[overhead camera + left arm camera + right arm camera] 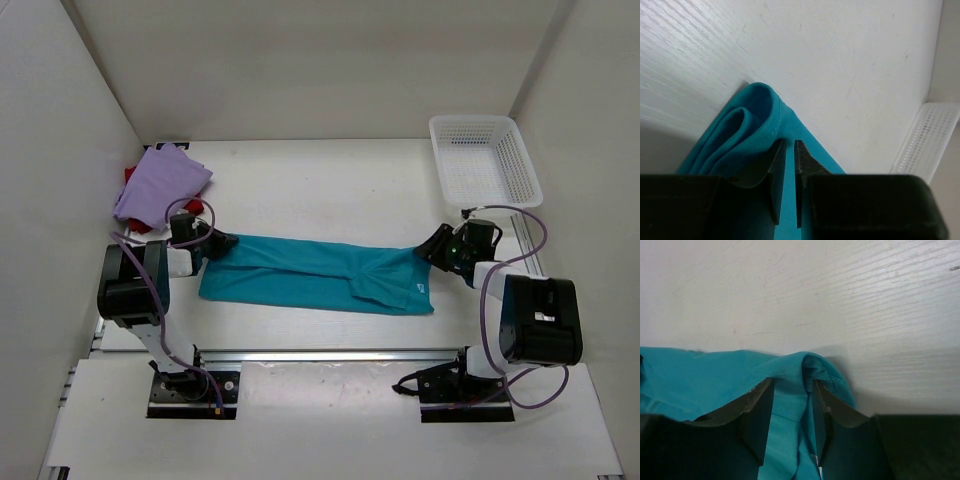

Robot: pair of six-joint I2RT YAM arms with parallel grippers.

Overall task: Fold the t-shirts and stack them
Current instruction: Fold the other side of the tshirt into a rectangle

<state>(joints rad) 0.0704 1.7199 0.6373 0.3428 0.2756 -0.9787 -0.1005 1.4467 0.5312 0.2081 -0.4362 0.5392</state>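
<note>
While the teal t-shirt (315, 275) lies stretched across the table (330, 190), the left gripper (222, 243) pinches its left end, the right gripper (432, 247) part open around its right.
Both arms crouch low. Beyond, open table runs to the lavender t-shirt (160, 185) on the dark red t-shirt (130, 175), far left, and a white basket (472, 120), far right.

My left arm (140, 285) bent low, left gripper (222, 243) pointing right, jaws nearly closed on the teal t-shirt (300, 272) edge, my right arm (520, 310) bent likewise, right gripper (432, 246) pointing left, jaws part open around a fold of the same shirt
</note>
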